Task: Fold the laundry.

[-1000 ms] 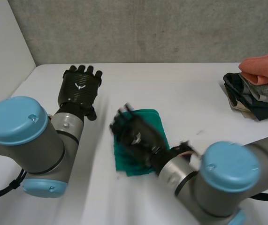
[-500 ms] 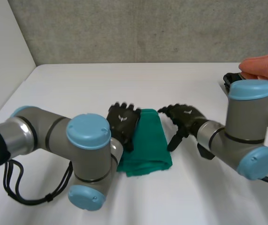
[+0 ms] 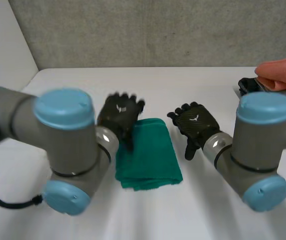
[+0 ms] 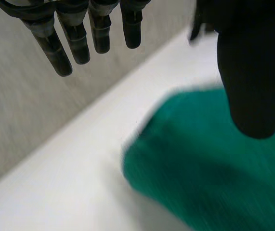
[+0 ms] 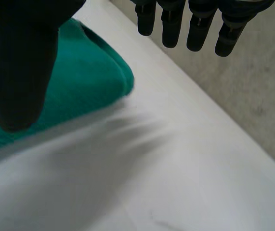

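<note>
Head view: a folded green cloth lay flat on the white worktop, towards its front middle, between the two arms; the left hand was at the cloth's far left corner, back upward, and whether it touched the fabric could not be told; the right hand was just beside the cloth's right edge, apart from it, back upward, with bare worktop between the two. A pile of laundry sat at the worktop's far right edge, well apart from both hands; an orange garment lay on top of dark garments; a grey wall stood behind the worktop.

Left wrist view: the left hand's fingers were straight and slightly spread, reaching past the cloth's edge above bare worktop; its thumb stood over the green fabric; the hand was wide open and held nothing.

Right wrist view: the right hand's fingers were likewise straight, above bare worktop beside the cloth's rounded edge; its thumb hung in front of the fabric; this hand too was wide open and held nothing.
</note>
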Robot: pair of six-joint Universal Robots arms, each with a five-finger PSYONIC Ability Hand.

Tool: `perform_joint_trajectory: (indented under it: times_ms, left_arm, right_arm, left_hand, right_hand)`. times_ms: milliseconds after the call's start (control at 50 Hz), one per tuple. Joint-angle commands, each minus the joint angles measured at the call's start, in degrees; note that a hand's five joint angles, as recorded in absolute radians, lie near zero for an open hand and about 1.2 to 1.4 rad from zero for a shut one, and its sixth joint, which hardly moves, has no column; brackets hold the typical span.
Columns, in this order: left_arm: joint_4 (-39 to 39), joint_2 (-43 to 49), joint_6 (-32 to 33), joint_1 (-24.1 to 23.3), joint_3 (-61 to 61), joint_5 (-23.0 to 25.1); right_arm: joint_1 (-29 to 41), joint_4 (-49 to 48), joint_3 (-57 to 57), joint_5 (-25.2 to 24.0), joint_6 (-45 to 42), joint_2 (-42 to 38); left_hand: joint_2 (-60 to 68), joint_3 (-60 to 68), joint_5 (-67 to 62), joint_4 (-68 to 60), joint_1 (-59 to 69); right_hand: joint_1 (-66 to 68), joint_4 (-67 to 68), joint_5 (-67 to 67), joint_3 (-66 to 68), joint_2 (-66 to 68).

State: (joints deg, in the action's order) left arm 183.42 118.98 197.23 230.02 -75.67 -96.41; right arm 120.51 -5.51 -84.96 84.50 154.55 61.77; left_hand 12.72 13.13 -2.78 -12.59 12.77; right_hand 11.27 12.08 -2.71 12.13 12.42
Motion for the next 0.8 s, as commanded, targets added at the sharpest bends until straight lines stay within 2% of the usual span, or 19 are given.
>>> perform_joint_trajectory:
  times_ms: [20,60,140,200,340,480,680,720,740,780,800]
  left_arm:
    - [-0.26,-5.16,-0.62,4.82,3.16,20.97]
    - [-1.31,-5.43,-1.32,5.61,3.77,28.07]
    - [-4.29,-5.43,-3.51,7.11,4.74,36.35]
    - [-5.44,-5.08,-4.4,7.9,5.27,38.57]
    - [-5.36,-4.55,-4.66,7.64,4.75,38.84]
    - [-5.09,-4.37,-4.49,7.47,4.74,38.14]
    - [-5.01,-4.63,-4.49,7.73,4.92,35.76]
    - [-5.01,-4.72,-4.49,7.82,5.01,35.68]
    - [-5.01,-4.72,-4.49,7.82,5.01,35.68]
    - [-5.01,-4.81,-4.49,7.9,5.01,35.59]
    - [-5.01,-4.9,-4.4,7.9,5.01,35.59]
  right_arm:
    - [6.66,-12.58,-13.11,-0.39,-2.06,3.18]
    - [8.24,-16.01,-15.49,-0.39,-2.06,2.22]
    - [8.86,-20.94,-17.34,-0.48,-2.23,-1.47]
    - [8.95,-23.83,-17.43,-0.48,-2.32,-3.58]
    - [8.51,-29.12,-16.2,-0.3,-2.67,-6.75]
    - [8.42,-31.76,-14.79,-0.83,-3.02,-7.19]
    - [8.42,-31.67,-10.93,-4.69,-2.41,-8.86]
    - [8.42,-31.67,-10.31,-5.13,-2.32,-9.3]
    - [8.42,-31.67,-9.7,-5.92,-2.41,-9.48]
    - [8.42,-31.85,-8.99,-6.54,-2.58,-9.65]
    - [8.42,-31.93,-8.73,-6.54,-2.5,-9.74]
  left_hand:
    - [2.88,2.46,-2.81,-3.0,2.83]
    - [3.38,2.96,-3.31,-3.5,3.33]
    - [3.88,3.47,-3.82,-4.01,3.84]
    - [4.56,4.14,-4.49,-4.68,4.51]
    - [4.39,3.98,-4.33,-4.52,4.35]
    - [4.89,4.48,-4.83,-5.02,4.85]
    - [5.06,4.65,-5.0,-5.19,5.02]
    - [5.06,4.65,-5.0,-5.19,5.02]
    - [5.06,4.65,-5.0,-5.19,5.02]
    - [5.06,4.65,-5.0,-5.19,5.02]
    - [5.06,4.65,-5.0,-5.19,5.02]
  right_hand:
    - [-1.27,-2.08,2.71,-2.13,-2.42]
    - [-1.27,-2.08,2.71,-2.13,-2.42]
    - [-1.27,-2.08,2.71,-2.13,-2.42]
    - [-1.27,-2.08,2.71,-2.13,-2.42]
    - [-0.19,-1.0,1.63,-1.05,-1.34]
    - [22.34,21.53,-20.9,21.48,21.2]
    - [27.73,26.92,-26.29,26.87,26.58]
    - [35.94,35.13,-34.5,35.08,34.79]
    - [50.48,49.67,-49.04,49.61,49.33]
    - [68.64,67.82,-67.2,67.77,67.49]
    - [68.73,67.92,-67.29,67.87,67.58]
